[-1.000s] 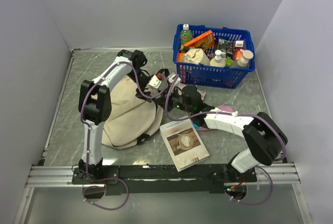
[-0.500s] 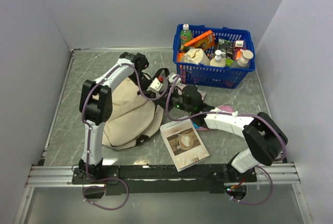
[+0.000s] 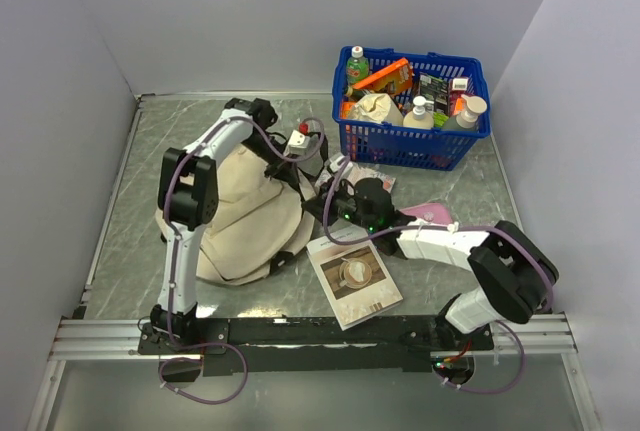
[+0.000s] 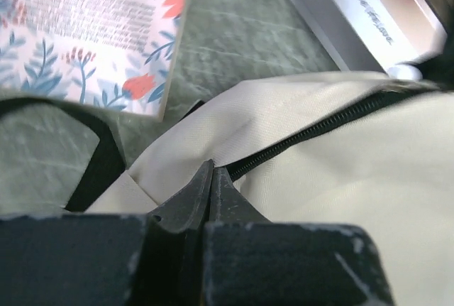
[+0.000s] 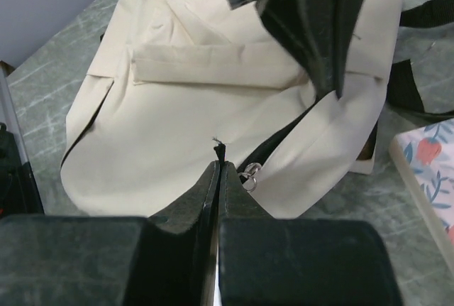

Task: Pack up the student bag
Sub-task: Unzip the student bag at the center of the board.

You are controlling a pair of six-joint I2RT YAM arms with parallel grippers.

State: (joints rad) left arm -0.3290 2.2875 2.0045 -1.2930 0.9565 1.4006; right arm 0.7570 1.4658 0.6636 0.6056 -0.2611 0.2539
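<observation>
Bag [image 3: 235, 216]: cream, slumped near worktop [image 3: 460, 181] left edge.
Left tool [image 4: 213, 175]: closed at zip [image 4: 305, 135]; I cannot tell whether it pinches cloth.
Right tool [image 5: 218, 160]: closed, holding the zip's black pull cord.
Risk: pinch slips, so the bag drags unopened.

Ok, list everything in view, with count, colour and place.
student bag: one, beige with black zip, table's left half.
basket: one, blue, far right, holding bottles and packets.
book: one, pale cover with cup picture, near middle.
floral book: one, white with red and blue flowers, beside the bag.
pencil case: one, pink, right of the book.
table: one, grey-green marble.
left hand: one, black, shut, at the bag's zip.
right hand: one, black, shut, over the bag.
</observation>
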